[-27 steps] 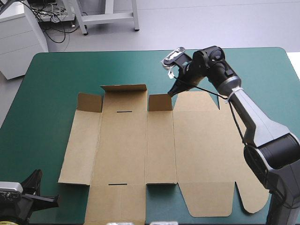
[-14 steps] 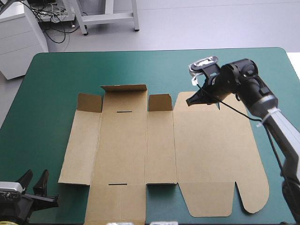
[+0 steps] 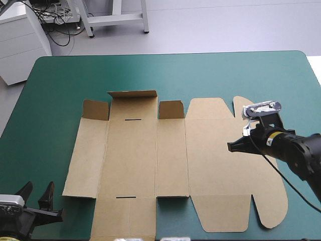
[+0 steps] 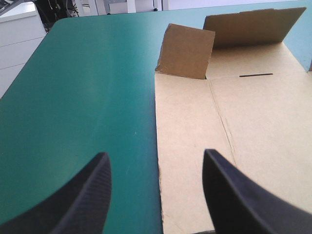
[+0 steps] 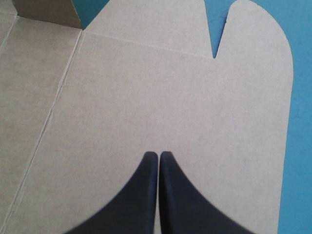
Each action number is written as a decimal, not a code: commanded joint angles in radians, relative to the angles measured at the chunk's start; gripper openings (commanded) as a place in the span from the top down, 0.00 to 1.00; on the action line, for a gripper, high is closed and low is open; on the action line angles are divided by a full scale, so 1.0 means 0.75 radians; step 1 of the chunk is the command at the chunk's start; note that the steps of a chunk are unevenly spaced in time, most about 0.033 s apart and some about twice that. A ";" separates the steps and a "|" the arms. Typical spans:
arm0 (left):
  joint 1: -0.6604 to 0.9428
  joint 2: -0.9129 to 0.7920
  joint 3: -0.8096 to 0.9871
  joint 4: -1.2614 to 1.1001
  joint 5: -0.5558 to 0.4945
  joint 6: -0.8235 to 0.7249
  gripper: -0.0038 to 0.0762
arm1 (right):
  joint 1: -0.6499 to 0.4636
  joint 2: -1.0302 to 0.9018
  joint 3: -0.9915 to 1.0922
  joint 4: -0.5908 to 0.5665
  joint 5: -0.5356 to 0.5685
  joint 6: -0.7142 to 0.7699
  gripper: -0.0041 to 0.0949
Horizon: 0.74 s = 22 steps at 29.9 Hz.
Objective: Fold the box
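The brown box (image 3: 150, 155) lies as a flat cut sheet in the middle of the table, with three small far flaps (image 3: 133, 95) standing up. My right gripper (image 3: 231, 147) is shut with nothing in it, low over the sheet's wide right panel (image 5: 146, 87), its tip (image 5: 158, 154) pointing toward the sheet's middle. My left gripper (image 3: 38, 189) sits at the table's near left corner, open and holding nothing. In the left wrist view the box's left edge (image 4: 157, 146) runs between the fingers (image 4: 156, 156), and a raised flap (image 4: 185, 51) stands farther ahead.
Bare teal-green cover (image 3: 60, 80) surrounds the sheet on the left, along the far edge and to the right (image 5: 300, 146). The sheet's near flaps (image 3: 123, 221) reach almost to the table's near edge.
My right gripper swung from the far flap by the sheet's middle, back and to the right over the wide right panel, staying shut. My left gripper opened in place.
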<state>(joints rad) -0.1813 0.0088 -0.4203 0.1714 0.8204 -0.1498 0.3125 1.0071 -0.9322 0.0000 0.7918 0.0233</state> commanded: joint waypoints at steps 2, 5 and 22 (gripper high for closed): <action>-0.001 0.022 -0.024 0.003 -0.098 -0.010 0.44 | -0.012 -0.162 0.039 0.000 -0.062 0.007 0.96; -0.001 0.029 -0.041 0.003 -0.088 -0.010 0.44 | -0.014 -0.252 0.082 0.011 -0.049 0.007 0.96; -0.001 0.689 -0.662 0.095 0.095 0.072 0.44 | -0.014 -0.554 0.323 0.131 0.000 0.026 0.96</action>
<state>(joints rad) -0.1813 0.4214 -0.8343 0.1990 0.9379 -0.0988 0.3055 0.5991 -0.6670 0.0712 0.8457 0.0589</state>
